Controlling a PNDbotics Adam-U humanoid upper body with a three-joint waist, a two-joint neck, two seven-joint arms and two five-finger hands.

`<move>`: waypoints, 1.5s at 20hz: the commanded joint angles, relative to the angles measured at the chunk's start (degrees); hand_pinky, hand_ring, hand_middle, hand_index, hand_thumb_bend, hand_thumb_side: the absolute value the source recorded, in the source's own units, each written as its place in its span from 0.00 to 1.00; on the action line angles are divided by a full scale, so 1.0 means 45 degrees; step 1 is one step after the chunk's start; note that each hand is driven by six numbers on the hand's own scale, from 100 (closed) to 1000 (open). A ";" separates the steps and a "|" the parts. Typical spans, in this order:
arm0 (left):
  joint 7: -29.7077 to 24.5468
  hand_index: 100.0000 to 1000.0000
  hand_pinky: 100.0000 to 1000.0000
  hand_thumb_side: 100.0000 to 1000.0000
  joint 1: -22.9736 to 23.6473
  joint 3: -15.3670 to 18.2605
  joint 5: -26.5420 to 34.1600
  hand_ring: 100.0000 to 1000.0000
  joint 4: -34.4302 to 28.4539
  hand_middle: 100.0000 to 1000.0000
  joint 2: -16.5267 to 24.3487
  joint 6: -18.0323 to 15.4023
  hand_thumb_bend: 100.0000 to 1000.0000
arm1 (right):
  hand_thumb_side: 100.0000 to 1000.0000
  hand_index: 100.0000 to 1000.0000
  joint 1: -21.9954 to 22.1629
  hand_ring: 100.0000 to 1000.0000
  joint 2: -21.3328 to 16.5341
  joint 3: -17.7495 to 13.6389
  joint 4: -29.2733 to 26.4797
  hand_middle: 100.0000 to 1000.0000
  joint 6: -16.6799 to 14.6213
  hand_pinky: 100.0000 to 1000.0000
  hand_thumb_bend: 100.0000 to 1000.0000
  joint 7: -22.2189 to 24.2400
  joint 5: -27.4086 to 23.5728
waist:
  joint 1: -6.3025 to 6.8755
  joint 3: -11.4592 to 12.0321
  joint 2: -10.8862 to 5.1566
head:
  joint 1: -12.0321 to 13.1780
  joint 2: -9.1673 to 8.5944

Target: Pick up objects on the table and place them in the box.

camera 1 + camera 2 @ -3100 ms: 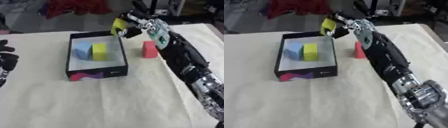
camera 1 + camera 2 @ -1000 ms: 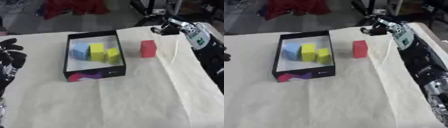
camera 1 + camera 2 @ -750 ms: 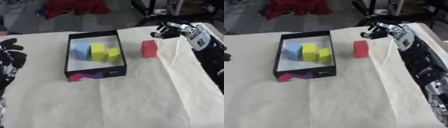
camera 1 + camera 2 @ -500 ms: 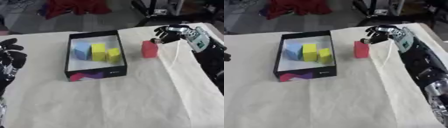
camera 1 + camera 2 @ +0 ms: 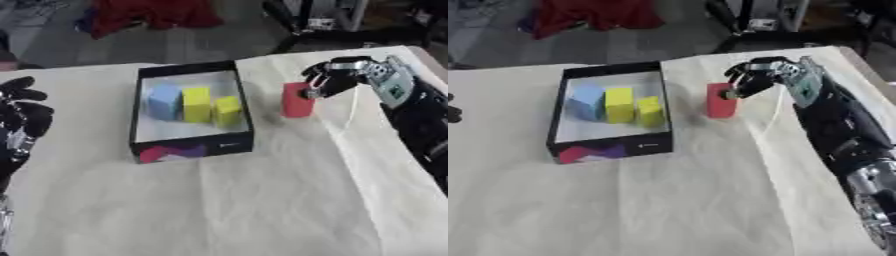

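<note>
The right hand (image 5: 337, 79), fingers curled but holding nothing, touches the red block (image 5: 297, 100) beside the box (image 5: 191, 147); it should straddle the block squarely before closing.

The left hand (image 5: 24, 117) rests open at the table's left edge.

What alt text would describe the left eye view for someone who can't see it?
The robot's right hand reaches with curled fingers to a red block on the table, beside a black box holding one blue and two yellow blocks.

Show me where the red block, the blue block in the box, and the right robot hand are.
red block (image 5: 297, 104), left eye view, on its front face.
blue block (image 5: 164, 101), left eye view, on its front face.
right robot hand (image 5: 337, 77), left eye view, on the curled fingers beside the red block.
</note>
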 commanded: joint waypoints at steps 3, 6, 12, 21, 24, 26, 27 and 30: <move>-0.0072 0.78 0.56 0.61 -0.0120 0.0122 -0.0014 0.52 -0.0183 0.56 0.0206 -0.0008 0.86 | 0.40 0.97 -0.0149 0.87 0.0133 0.0131 -0.0242 0.84 -0.0184 0.90 0.17 0.0467 0.0526 | -0.0042 0.0007 -0.0112 | -0.0099 -0.0022; -0.0093 0.78 0.56 0.61 -0.0122 0.0114 -0.0011 0.52 -0.0187 0.56 0.0187 -0.0014 0.86 | 0.34 0.97 -0.0092 0.87 0.0236 0.0160 -0.0180 0.84 -0.0260 0.90 0.13 0.0576 0.0784 | -0.0034 0.0016 -0.0110 | -0.0108 -0.0022; -0.0112 0.78 0.56 0.61 -0.0117 0.0126 -0.0020 0.52 -0.0203 0.56 0.0173 -0.0026 0.86 | 0.23 0.94 0.0110 0.86 0.0346 0.0162 0.0017 0.80 -0.0402 0.89 0.04 0.0644 0.1306 | -0.0029 0.0024 -0.0107 | -0.0101 -0.0022; -0.0110 0.78 0.56 0.61 -0.0090 0.0151 -0.0041 0.52 -0.0218 0.56 0.0161 -0.0029 0.86 | 0.06 0.77 0.0433 0.76 0.0272 0.0321 -0.0566 0.54 -0.0809 0.85 0.00 -0.0069 0.1570 | -0.0024 -0.0019 -0.0114 | -0.0031 -0.0022; -0.0114 0.78 0.56 0.61 -0.0085 0.0153 -0.0045 0.52 -0.0221 0.56 0.0154 -0.0033 0.86 | 0.00 0.68 0.0574 0.71 0.0244 0.0502 -0.1187 0.43 -0.1060 0.83 0.00 -0.0661 0.1690 | -0.0008 -0.0039 -0.0121 | -0.0005 -0.0022; -0.0110 0.78 0.56 0.61 -0.0086 0.0161 -0.0047 0.52 -0.0224 0.56 0.0150 -0.0034 0.86 | 0.00 0.62 0.0652 0.68 0.0244 0.0589 -0.1638 0.37 -0.1202 0.81 0.00 -0.1207 0.1671 | 0.0009 -0.0049 -0.0128 | -0.0006 -0.0022; -0.0106 0.78 0.56 0.61 -0.0086 0.0166 -0.0047 0.52 -0.0225 0.56 0.0151 -0.0034 0.86 | 0.00 0.59 0.0674 0.66 0.0244 0.0633 -0.1846 0.34 -0.1257 0.80 0.00 -0.1474 0.1610 | 0.0017 -0.0052 -0.0132 | -0.0009 -0.0022; -0.0097 0.78 0.56 0.61 -0.0085 0.0173 -0.0045 0.52 -0.0224 0.56 0.0153 -0.0032 0.86 | 0.00 0.55 0.0674 0.64 0.0259 0.0774 -0.2503 0.30 -0.1383 0.79 0.00 -0.2225 0.1216 | 0.0033 -0.0057 -0.0139 | -0.0030 -0.0022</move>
